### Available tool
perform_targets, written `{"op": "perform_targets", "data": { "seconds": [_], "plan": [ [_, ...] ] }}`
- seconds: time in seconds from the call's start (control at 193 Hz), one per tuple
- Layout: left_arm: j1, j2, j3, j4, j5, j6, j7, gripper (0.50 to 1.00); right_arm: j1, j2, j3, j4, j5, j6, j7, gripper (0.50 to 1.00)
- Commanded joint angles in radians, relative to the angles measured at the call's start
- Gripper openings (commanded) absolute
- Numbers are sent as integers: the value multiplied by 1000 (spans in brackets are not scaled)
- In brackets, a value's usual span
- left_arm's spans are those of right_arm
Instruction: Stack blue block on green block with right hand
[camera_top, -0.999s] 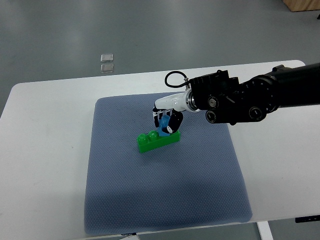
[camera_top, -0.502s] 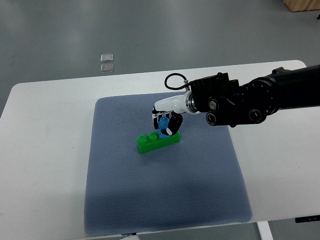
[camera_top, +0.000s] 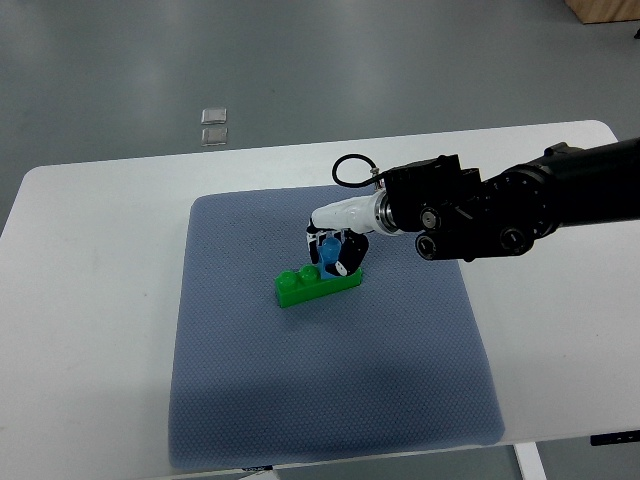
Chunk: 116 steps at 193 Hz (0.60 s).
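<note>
The right hand (camera_top: 333, 250) has barely shifted, fingers still curled round the blue block (camera_top: 329, 252) atop the green block (camera_top: 318, 281), unreleased.

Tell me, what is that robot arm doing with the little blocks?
The robot's right hand is holding a small blue block and setting it on the right part of a long green block. The green block lies on a blue-grey mat on a white table. The fingers are closed around the blue block, so it has not been let go. No left arm shows.
</note>
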Motion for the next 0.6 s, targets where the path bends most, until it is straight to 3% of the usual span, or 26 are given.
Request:
{"op": "perform_targets", "data": {
  "seconds": [0.0, 0.254, 0.305, 0.404, 0.595],
  "plan": [
    [1, 0, 0, 0, 0, 0, 0, 1000, -2, 0, -1, 0, 0, 0, 0, 588],
    [1, 0, 0, 0, 0, 0, 0, 1000, -3, -3, 2, 0, 0, 3, 2, 609],
    [-1, 0, 0, 0, 0, 0, 0, 1000, -3, -3, 7, 0, 3, 8, 0, 684],
    [-1, 0, 0, 0, 0, 0, 0, 1000, -2, -8, 13, 0, 10, 9, 0, 752],
    [-1, 0, 0, 0, 0, 0, 0, 1000, 0, -11, 16, 2, 12, 11, 0, 789]
  ]
}}
